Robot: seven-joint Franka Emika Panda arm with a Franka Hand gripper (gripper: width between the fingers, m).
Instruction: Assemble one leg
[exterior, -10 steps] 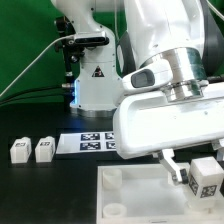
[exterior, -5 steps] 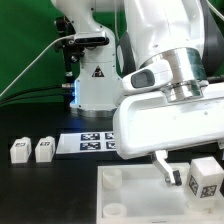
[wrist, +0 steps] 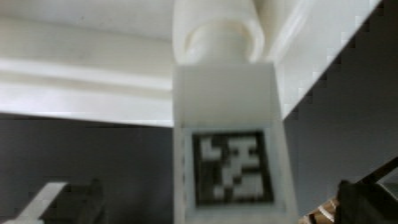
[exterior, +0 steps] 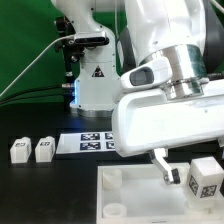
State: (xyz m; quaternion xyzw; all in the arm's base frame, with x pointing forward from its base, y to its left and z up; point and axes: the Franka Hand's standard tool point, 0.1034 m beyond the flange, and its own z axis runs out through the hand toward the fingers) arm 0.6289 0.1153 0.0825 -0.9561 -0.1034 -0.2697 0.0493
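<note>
A white leg (exterior: 207, 182) with a black-and-white tag stands upright at the exterior view's right, on the large white tray-like part (exterior: 130, 195). In the wrist view the leg (wrist: 228, 110) fills the middle, and its far end meets a round corner socket (wrist: 221, 42) of that part. My gripper (exterior: 200, 172) straddles the leg with its jaws open. One finger (exterior: 165, 172) shows apart from the leg, and the other is hidden. In the wrist view the gripper (wrist: 210, 205) has dark fingertips (wrist: 54, 203) clear of the leg on both sides.
Two more white legs (exterior: 20, 151) (exterior: 44, 150) stand on the black table at the exterior view's left. The marker board (exterior: 92, 143) lies behind the tray-like part. The arm's base (exterior: 95, 80) stands at the back before a green backdrop.
The visible finger has moved toward the exterior view's left, away from the leg, so the jaws have widened. The leg has stayed in place.
</note>
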